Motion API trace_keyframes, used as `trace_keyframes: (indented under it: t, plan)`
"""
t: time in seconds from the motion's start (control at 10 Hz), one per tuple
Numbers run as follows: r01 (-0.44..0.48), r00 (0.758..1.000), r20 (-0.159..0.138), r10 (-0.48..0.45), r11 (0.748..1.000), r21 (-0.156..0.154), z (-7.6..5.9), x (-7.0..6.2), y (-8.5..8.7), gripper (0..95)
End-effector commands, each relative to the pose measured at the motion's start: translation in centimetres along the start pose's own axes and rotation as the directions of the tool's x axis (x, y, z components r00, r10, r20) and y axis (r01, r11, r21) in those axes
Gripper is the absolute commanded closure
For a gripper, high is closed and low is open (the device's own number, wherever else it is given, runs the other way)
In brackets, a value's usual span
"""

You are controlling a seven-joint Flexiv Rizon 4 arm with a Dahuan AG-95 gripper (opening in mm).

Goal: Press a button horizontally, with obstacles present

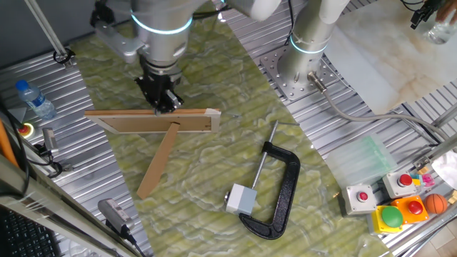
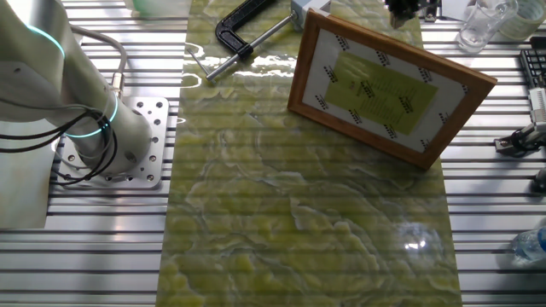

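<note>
The button is a small light-grey cube held in the jaws of a black C-clamp at the front of the green mat. It just shows at the top edge of the other fixed view. The obstacles are a wooden board, standing on edge like a picture frame, and a narrower slat running from it toward the front. My gripper hangs right at the board's top edge, far from the button. Its black fingers hide any gap. It shows at the top edge of the other fixed view.
The C-clamp also shows in the other fixed view. Grey boxes with red buttons and a yellow box with a green button stand at the right. A water bottle stands at the left. The arm's base is at the back.
</note>
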State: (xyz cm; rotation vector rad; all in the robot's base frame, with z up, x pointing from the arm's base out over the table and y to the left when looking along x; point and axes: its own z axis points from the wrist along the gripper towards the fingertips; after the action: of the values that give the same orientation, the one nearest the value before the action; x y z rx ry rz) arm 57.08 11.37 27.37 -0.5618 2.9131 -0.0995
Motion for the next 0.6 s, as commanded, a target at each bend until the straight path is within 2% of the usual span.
trace_keyframes:
  t: [0.1, 0.2, 0.4, 0.6]
  plan:
    - [0.010, 1.000, -0.001, -0.010, 1.000, -0.022, 1.1, -1.5, 1.5, 95.0]
    - [0.010, 1.000, -0.004, -0.010, 1.000, -0.019, 1.5, -1.6, 1.9, 95.0]
    - [0.008, 0.998, -0.058, -0.009, 1.000, -0.013, 3.0, -2.1, 3.1, 95.0]
    - [0.038, 0.997, -0.065, -0.039, 0.999, -0.016, 4.2, -2.4, 3.5, 95.0]
